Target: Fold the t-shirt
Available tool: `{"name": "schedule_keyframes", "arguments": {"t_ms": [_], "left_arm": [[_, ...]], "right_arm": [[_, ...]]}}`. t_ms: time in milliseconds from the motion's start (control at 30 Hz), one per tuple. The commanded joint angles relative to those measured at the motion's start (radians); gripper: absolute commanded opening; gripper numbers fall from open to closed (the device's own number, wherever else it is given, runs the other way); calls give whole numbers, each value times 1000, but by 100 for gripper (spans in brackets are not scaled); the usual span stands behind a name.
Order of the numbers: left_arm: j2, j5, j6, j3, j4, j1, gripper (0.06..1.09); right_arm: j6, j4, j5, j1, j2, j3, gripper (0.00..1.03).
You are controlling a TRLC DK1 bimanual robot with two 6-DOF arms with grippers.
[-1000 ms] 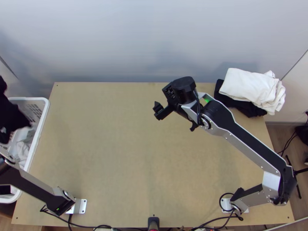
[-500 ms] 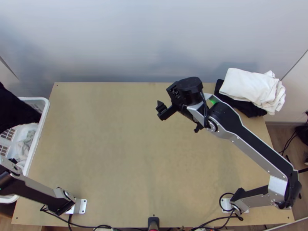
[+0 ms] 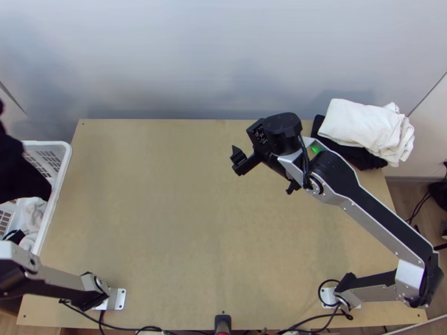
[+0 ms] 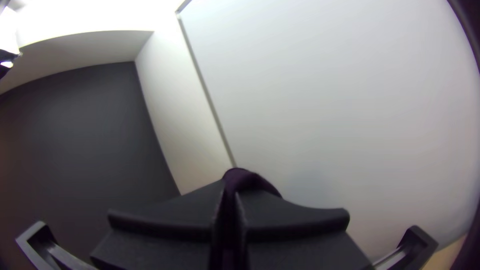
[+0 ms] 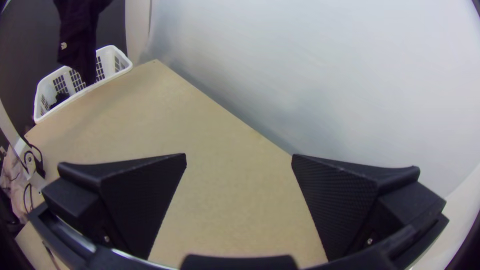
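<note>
Black cloth t-shirt (image 3: 21,174) pinched in my black left gripper (image 4: 230,200), off left edge of wooden table (image 3: 167,218); black right gripper (image 5: 239,157) open. Likely fetch step; spread next.

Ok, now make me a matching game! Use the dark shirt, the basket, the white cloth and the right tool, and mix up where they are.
Things:
1. dark shirt
2. basket
3. white cloth
4. right tool

Places and states:
A. open, over the table
B. hanging from the left tool
C. lying on black cloth
D. at the table's left side

Right pairs: 1-B, 2-D, 3-C, 4-A
</note>
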Motion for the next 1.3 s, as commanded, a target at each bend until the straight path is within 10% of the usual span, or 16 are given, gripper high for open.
{"name": "schedule_keyframes", "arguments": {"t_ms": [0,467,1267], "left_arm": [[-175,0,122,-251,-55,-219,10],[-339,-278,259,-660,-4,-862,10],[-201,-476,268,-573,109,-1629,10]], "right_arm": [[0,1,7,-23,-21,-4,98],[3,18,5,-124,-137,-120,98],[24,187,4,-307,-349,-511,98]]}}
